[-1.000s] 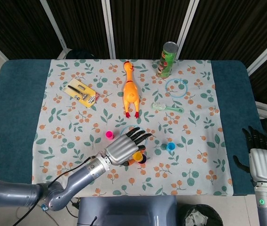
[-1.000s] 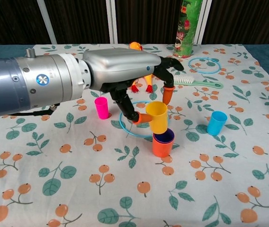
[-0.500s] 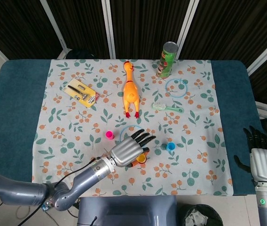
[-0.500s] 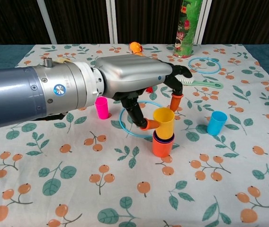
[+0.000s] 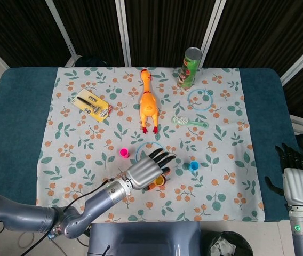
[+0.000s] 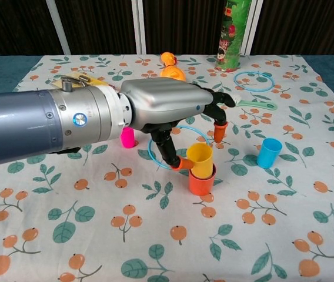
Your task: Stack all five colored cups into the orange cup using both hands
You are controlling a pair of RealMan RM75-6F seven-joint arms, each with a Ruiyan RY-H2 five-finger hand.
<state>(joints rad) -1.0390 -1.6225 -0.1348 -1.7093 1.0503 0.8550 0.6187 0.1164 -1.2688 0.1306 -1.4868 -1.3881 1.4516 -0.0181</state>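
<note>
The orange cup (image 6: 201, 184) stands near the table's front centre. A yellow cup (image 6: 199, 158) sits nested in it, tilted slightly. My left hand (image 6: 167, 108) reaches over the stack, thumb pressed to the yellow cup's left side and a fingertip (image 6: 219, 131) clear of its right rim. In the head view the left hand (image 5: 143, 170) covers only the stack's edge, leaving most of the yellow cup's opening showing. A pink cup (image 6: 126, 137) stands behind the hand, and a blue cup (image 6: 269, 153) stands to the right. My right hand (image 5: 294, 178) hangs off the table's right edge, holding nothing.
A thin blue ring (image 6: 155, 157) lies flat around the stack's far side. Further back are a rubber chicken (image 5: 148, 101), a green chip can (image 5: 190, 68), a second blue ring (image 5: 200, 98), a green brush (image 5: 190, 122) and a yellow carded tool (image 5: 91, 104).
My left hand has come down with the yellow cup, which hung above the orange cup and now sits inside it. The purple rim seen earlier is now mostly covered. The right hand stayed put.
</note>
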